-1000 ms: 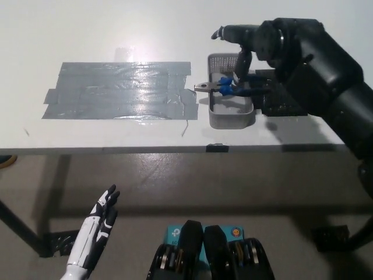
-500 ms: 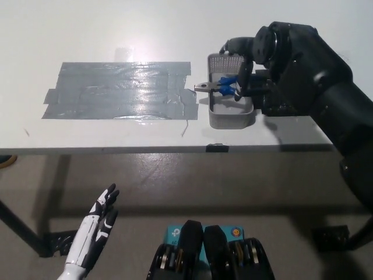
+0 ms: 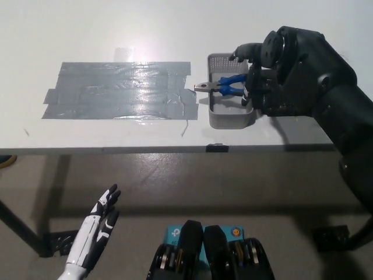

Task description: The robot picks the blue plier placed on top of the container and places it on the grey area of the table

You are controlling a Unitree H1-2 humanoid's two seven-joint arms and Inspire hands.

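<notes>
My fingers (image 3: 252, 74) are at the far ends of the blue plier (image 3: 228, 86), at the right rim of the container (image 3: 232, 119), but I cannot tell whether they are actually gripping the handles or only crowding them; my right hand is covering the contact. The plier is lying across the top of the container, its grey metal nose poking out over the left rim toward the grey area (image 3: 119, 89), its blue handles spanning the open tray.

What I am worrying about: the handles are splayed, so if I am catching only one, the tool may be pivoting open as I lift and swinging out of my hold. If it slips, it is likely falling into the tray, where it is harder to reach. My palm is also held above the container's right wall, so a careless reach down could be pushing the light tray along.

My left hand (image 3: 96, 228) is held spread in front of the table (image 3: 87, 29) edge
</notes>
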